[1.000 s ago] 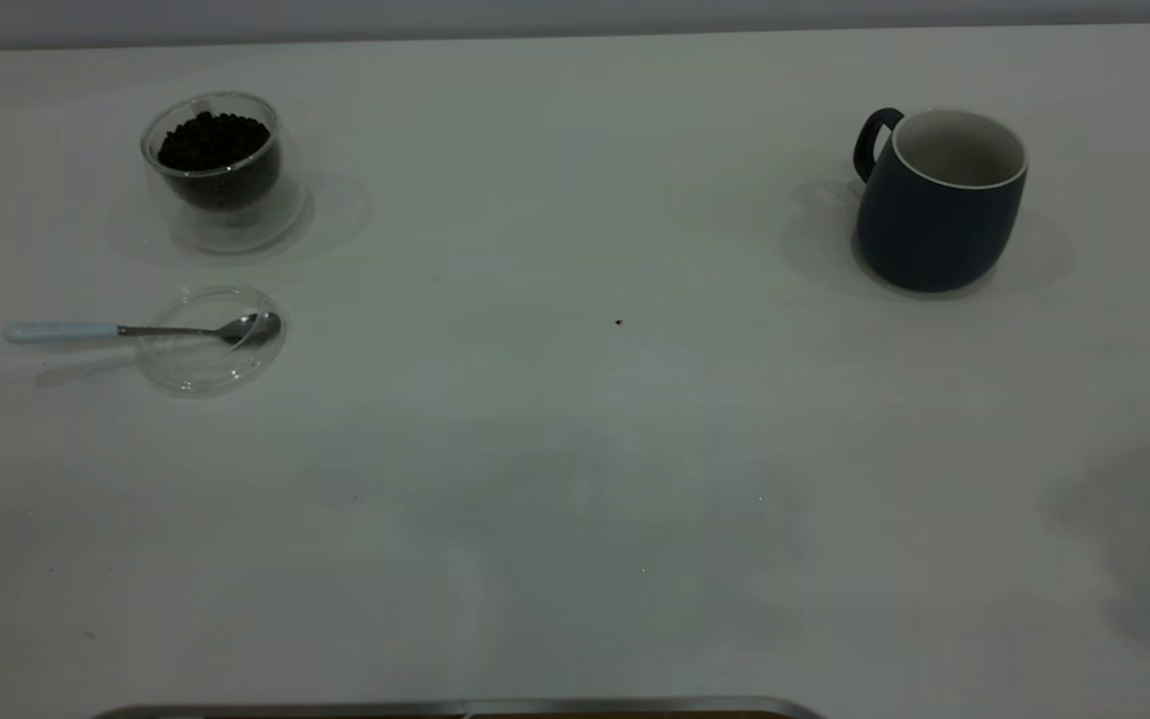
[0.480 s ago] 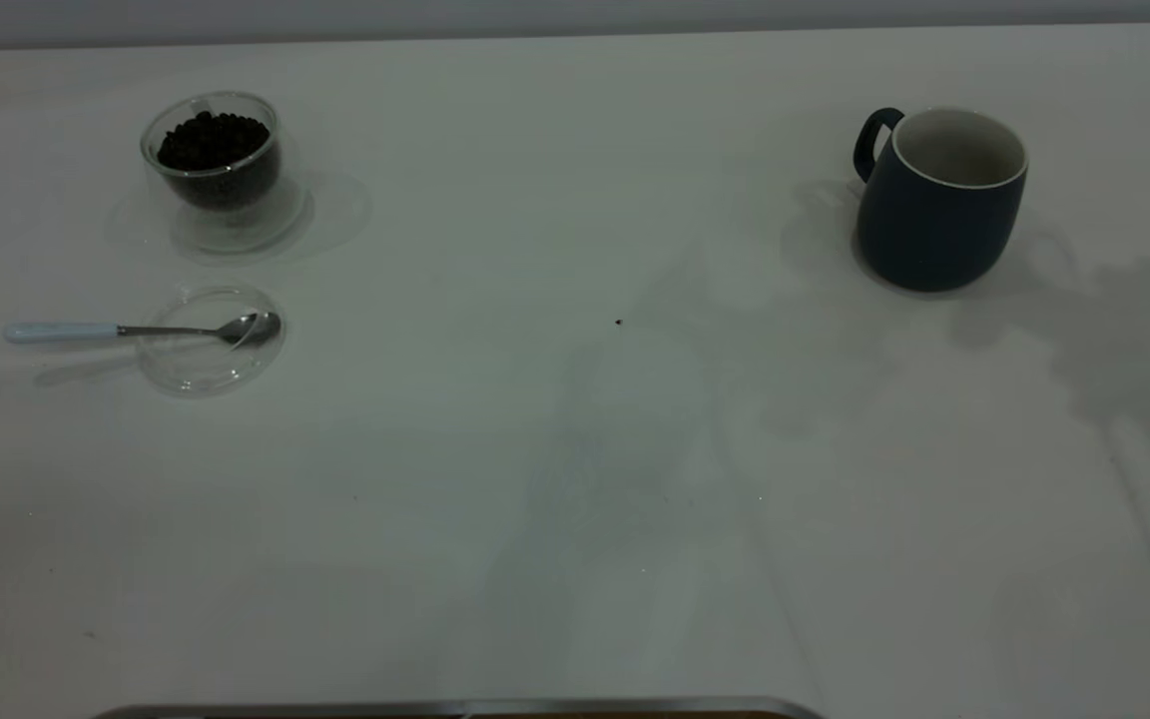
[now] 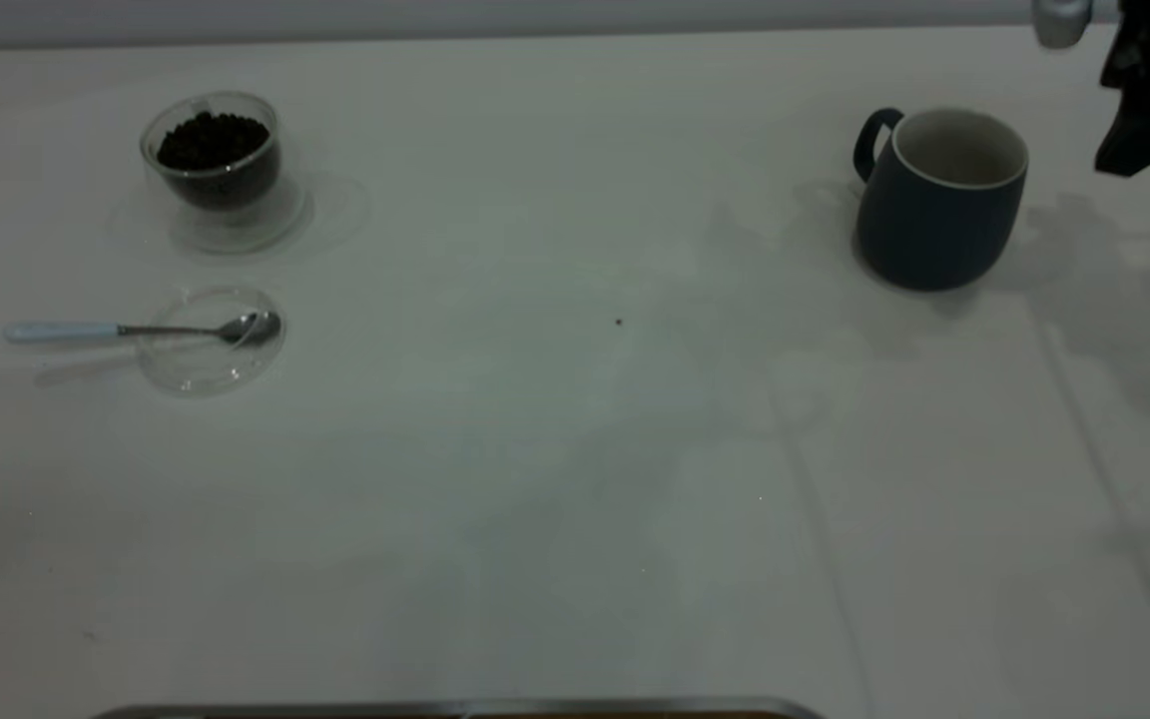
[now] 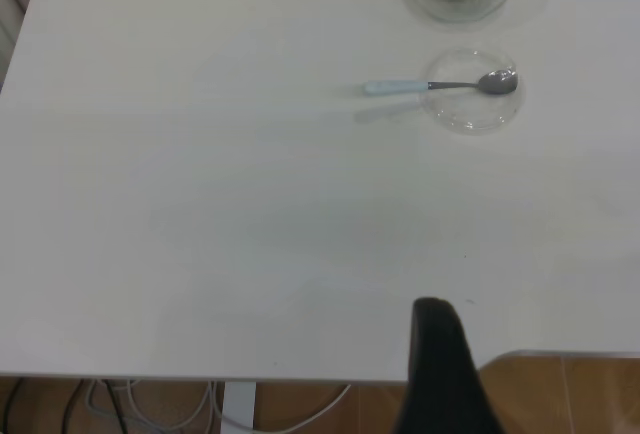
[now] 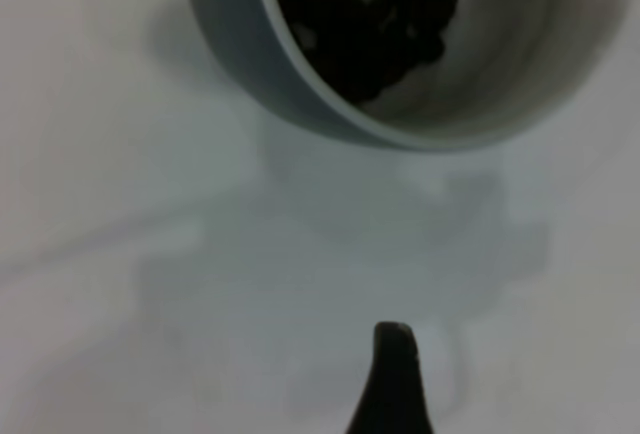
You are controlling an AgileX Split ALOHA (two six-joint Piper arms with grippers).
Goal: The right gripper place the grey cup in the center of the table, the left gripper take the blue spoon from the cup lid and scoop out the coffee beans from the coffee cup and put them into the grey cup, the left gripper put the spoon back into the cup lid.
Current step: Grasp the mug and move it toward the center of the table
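We see a dark slate blue-grey ceramic mug point(image 3: 939, 205) with an off-white inside and pale rim, dark brown-black beans point(image 3: 213, 140) in a clear glass cup point(image 3: 221, 170), a pale-blue-handled silver spoon point(image 3: 141, 330) on a clear glass lid point(image 3: 211, 364), all on a plain off-white bench point(image 3: 575, 479).

1 grey cup point(image 3: 939, 200), 1 coffee cup point(image 3: 221, 170), 1 cup lid point(image 3: 208, 345), 1 blue spoon point(image 3: 136, 330).

blue spoon point(image 3: 141, 330) on cup lid point(image 3: 211, 341)
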